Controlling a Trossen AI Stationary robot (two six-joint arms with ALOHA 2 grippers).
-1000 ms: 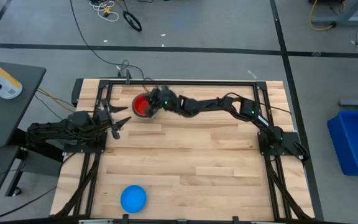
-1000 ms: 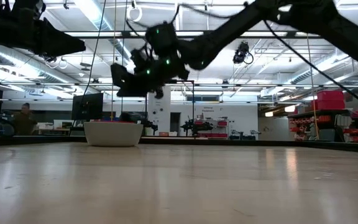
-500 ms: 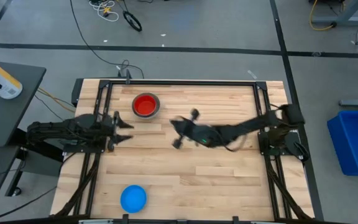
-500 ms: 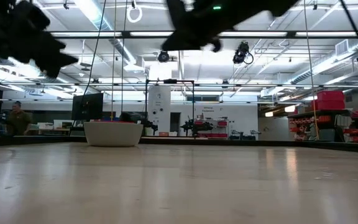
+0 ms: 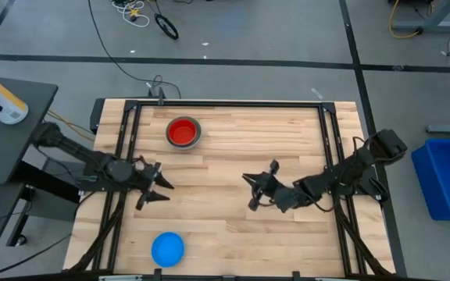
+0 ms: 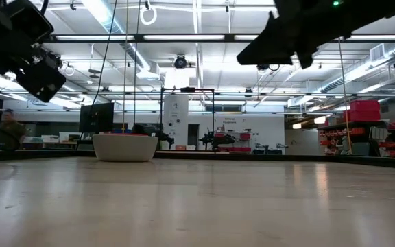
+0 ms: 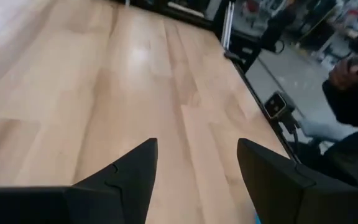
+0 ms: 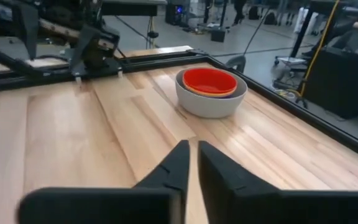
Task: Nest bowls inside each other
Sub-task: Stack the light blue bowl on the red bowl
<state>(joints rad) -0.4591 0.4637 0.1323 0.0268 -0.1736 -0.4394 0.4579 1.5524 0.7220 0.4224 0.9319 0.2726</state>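
Observation:
A red bowl (image 5: pixel 183 130) sits nested in the grey bowl (image 8: pixel 199 102), which stands on the table at the far left; it also shows in the low view (image 6: pixel 125 147). A light blue bowl (image 5: pixel 167 248) rests alone near the table's near edge, left of the middle. My left gripper (image 5: pixel 161 192) hovers open over the left side, between the two, with nothing between its fingers (image 7: pixel 194 158). My right gripper (image 5: pixel 251 191) hangs over the table's middle right, pointing toward the stack; its fingers (image 8: pixel 192 149) stand a narrow slit apart with nothing between them.
Black frame rails (image 5: pixel 225 104) run along the table's far, left and right edges. Bare wood (image 5: pixel 225 234) lies between the grippers and along the near edge. A person (image 7: pixel 353 93) sits beyond the table's edge in the left wrist view.
My right gripper has drawn back from the bowl stack at the far left, sweeping toward the table's right and near side, with nothing in its fingers. My left gripper has swung toward the near edge, sunk a little and rolled. The bowls have stayed put.

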